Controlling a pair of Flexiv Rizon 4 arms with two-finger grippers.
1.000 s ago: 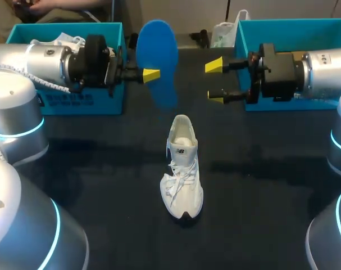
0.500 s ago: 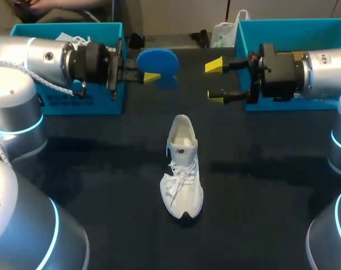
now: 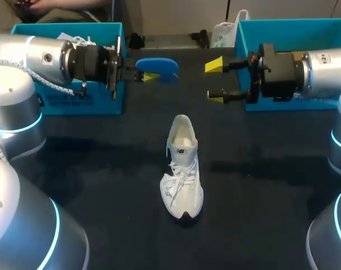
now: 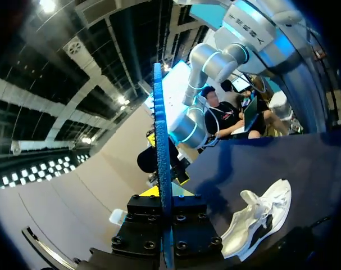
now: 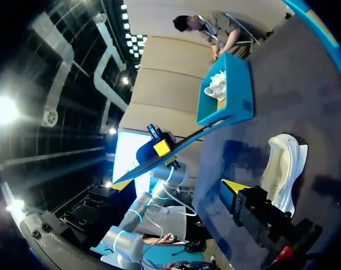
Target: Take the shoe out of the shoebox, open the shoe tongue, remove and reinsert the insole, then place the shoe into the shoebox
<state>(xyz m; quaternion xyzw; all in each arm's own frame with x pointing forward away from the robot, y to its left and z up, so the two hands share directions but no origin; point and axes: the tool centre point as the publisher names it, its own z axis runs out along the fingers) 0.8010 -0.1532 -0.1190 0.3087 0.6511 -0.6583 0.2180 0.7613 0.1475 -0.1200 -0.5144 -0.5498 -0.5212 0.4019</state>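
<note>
Shoebox at the far left corner of the worktop (image 3: 271, 185): what does it hold?
The left shoebox (image 3: 103, 104), teal, holds a white bundle (image 3: 74, 39); whether that is a shoe or paper cannot be told. The left arm lies across the box and hides much of its inside.
And that arm's jaws?
The left gripper (image 3: 150, 76) is clenched on the blue insole (image 3: 157, 66), which hangs in the air just past the box's right wall, near the far edge. In the left wrist view the insole runs edge-on between the fingers.
Where is the shoe?
The white shoe (image 3: 182, 169) stands upright on its sole near the worktop's middle. Its heel points to the far edge and its toe to the near edge, its laces are loose, and it is well apart from both grippers.
And the right side?
The right gripper (image 3: 215, 81) hangs released, yellow tips spread, just left of the right shoebox (image 3: 288, 23) at the far right corner. The right arm lies across that box and hides its inside.
</note>
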